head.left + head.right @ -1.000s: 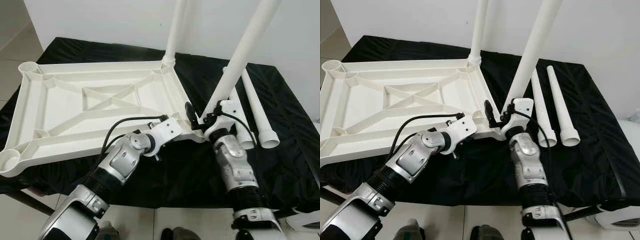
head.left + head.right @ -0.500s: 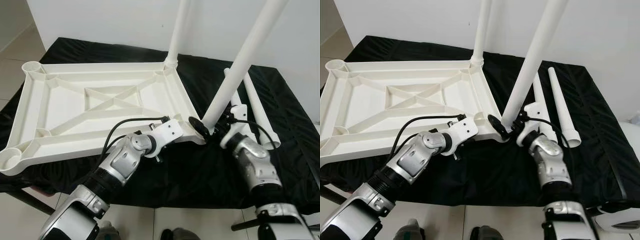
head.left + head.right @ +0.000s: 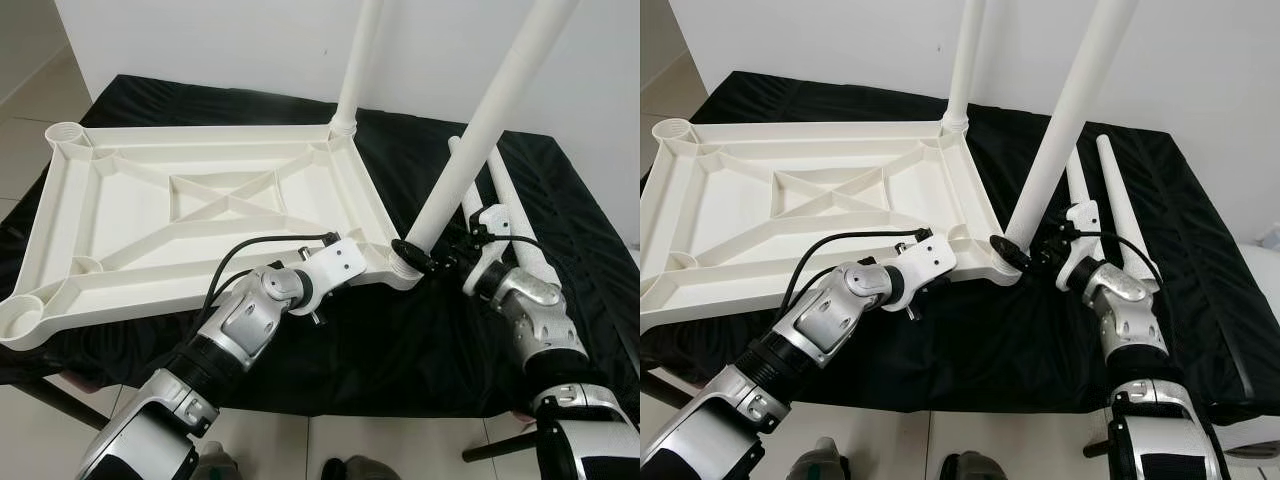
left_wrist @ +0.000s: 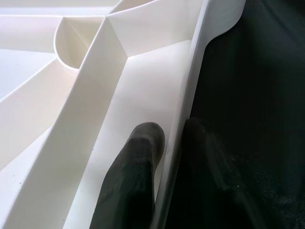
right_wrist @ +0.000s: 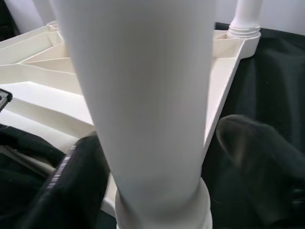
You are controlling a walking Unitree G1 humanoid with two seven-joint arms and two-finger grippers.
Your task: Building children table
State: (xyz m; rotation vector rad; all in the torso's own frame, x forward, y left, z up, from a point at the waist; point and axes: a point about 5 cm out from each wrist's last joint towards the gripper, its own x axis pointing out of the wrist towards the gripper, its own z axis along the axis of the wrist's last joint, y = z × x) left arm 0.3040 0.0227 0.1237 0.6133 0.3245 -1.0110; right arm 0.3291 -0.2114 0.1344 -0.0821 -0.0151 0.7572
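The white tabletop (image 3: 200, 215) lies underside up on the black-draped bench (image 3: 560, 220). Two of its corner sockets hold legs: a far leg (image 3: 358, 60) stands upright, a near leg (image 3: 480, 130) leans in its socket. Two left sockets (image 3: 22, 318) are unfilled, and two spare legs (image 3: 1118, 210) lie beside it on the cloth. The left hand (image 4: 164, 143) is clamped on the tabletop's near rim. The right hand (image 5: 157, 157) has its fingers (image 5: 257, 152) spread around the near leg's base.
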